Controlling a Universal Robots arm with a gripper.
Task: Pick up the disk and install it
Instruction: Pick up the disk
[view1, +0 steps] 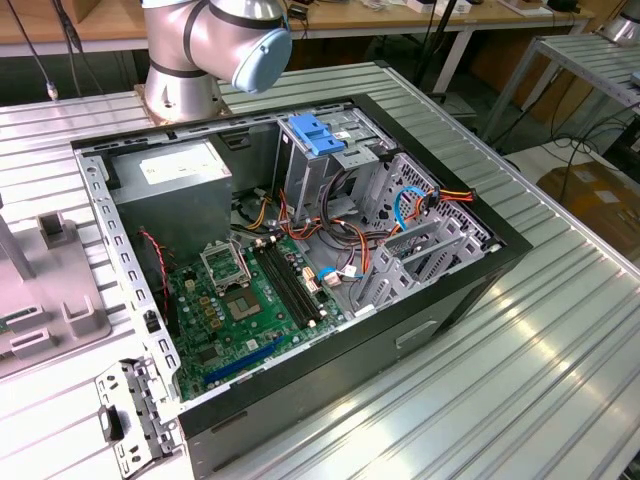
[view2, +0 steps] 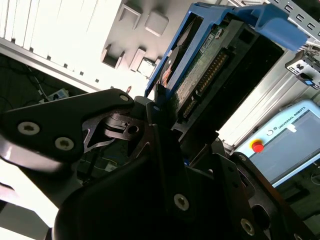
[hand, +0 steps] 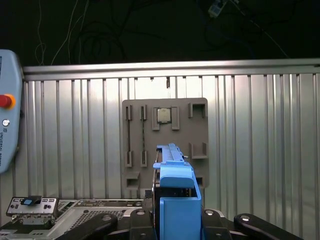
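Observation:
In both wrist views my gripper (view2: 167, 107) (hand: 177, 217) is shut on the disk (view2: 210, 65), which it holds clear of the table. The second wrist view shows the disk's dark underside with its green circuit board and connector pins, framed by blue plastic side rails. In the first wrist view the disk (hand: 175, 190) stands on edge between my black fingers (hand: 142, 217), blue rail facing the camera. In the exterior view the open computer case (view1: 480, 265) lies on the ribbed metal table, with a drive cage (view1: 320, 165) at its back.
A bare blue bracket (view1: 315, 133) sits atop the drive cage, beside the grey power supply (view1: 170, 175). Cables cross the case above the motherboard (view1: 240, 300). Below my gripper lies a grey fixture plate (hand: 165, 140) holding a chip (hand: 162, 115). A teach pendant (hand: 7, 110) lies off to one side.

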